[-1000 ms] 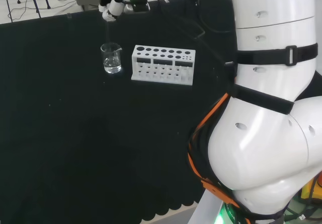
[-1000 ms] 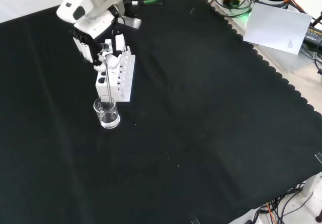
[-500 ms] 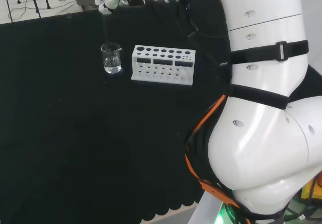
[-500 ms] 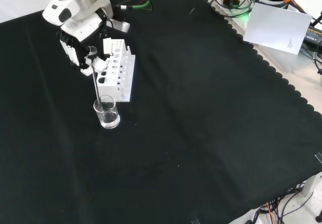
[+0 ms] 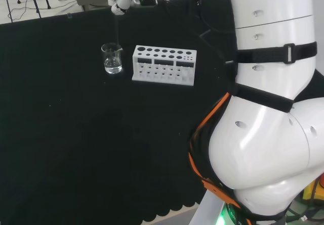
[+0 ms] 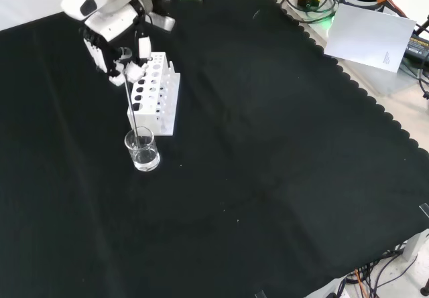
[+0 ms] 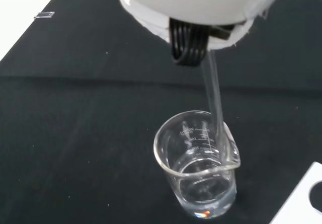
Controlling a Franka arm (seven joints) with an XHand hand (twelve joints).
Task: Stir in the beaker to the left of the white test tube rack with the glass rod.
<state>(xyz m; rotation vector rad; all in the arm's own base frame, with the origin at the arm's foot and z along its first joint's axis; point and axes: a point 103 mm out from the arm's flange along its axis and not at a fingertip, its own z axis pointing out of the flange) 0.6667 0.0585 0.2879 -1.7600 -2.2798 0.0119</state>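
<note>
A small clear glass beaker [image 5: 112, 58] [image 6: 142, 149] [image 7: 197, 163] with a little clear liquid stands on the black cloth, left of the white test tube rack [image 5: 164, 64] [image 6: 155, 101] in the head view. My hand [image 6: 120, 43] [image 5: 120, 2] hovers above it, its fingers curled round the top of a thin glass rod [image 6: 131, 107] [image 7: 215, 98]. The rod hangs down steeply and its lower end dips inside the beaker, as the wrist view shows.
In the front view a white sheet of paper [image 6: 373, 38] and cables lie past the cloth's scalloped edge at the upper right. The arm's big white links [image 5: 268, 108] take up the head view's right side.
The hand has swung back to the right in the head view after going left half a second ago, carrying the rod's top round above the beaker. The beaker and rack have not moved.
</note>
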